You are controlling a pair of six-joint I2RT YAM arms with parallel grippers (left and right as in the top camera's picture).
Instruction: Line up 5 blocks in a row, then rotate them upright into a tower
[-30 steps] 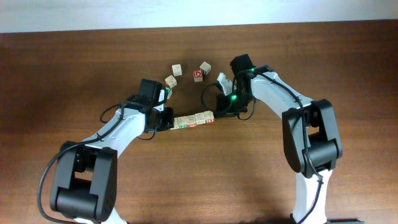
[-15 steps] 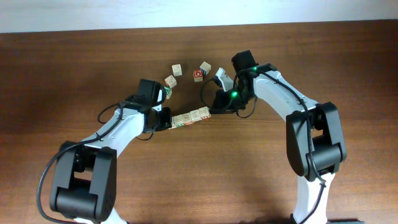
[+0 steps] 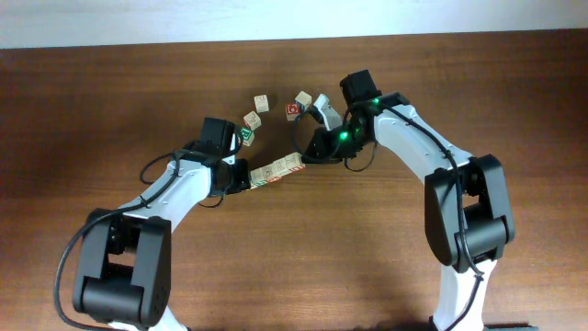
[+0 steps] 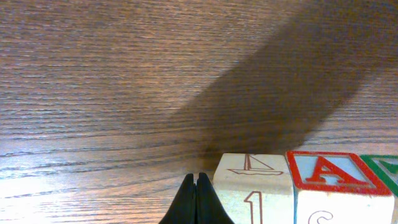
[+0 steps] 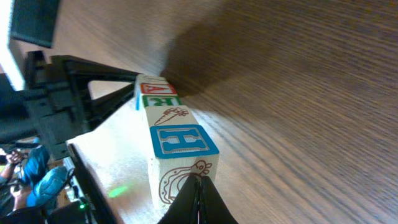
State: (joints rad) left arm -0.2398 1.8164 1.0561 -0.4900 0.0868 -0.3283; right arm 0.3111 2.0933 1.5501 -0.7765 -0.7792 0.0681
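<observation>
The five blocks (image 3: 278, 171) lie just left of the middle of the overhead frame, set end to end in one straight row that slants up toward the right. We see small pale wooden cubes with crisp edges, matte faces and thin printed outlines.

In the left wrist view the sailboat block (image 4: 252, 190) sits at the lower centre, with a fine brown boat drawing on top and a red numeral on its side. The A block (image 4: 326, 180), red-framed, touches its right side, and a green-framed corner shows at the lower right edge.

In the right wrist view the H block (image 5: 180, 146) bears a blue-framed letter on top and a curly brown drawing on its end face.

The left gripper (image 3: 244, 176) has its black fingers together in a narrow wedge just beside the sailboat block; we cannot tell whether they touch. The right gripper (image 3: 309, 154) is likewise closed on nothing, its point against the H block's end face.

Above the row lie a green-framed cube (image 3: 246, 135), a pale cube (image 3: 251, 119), a second pale cube (image 3: 262, 101), a red-faced cube (image 3: 293, 109) and a third pale cube (image 3: 303, 97). The table (image 3: 138, 92) is dark brown wood with fine streaked grain.
</observation>
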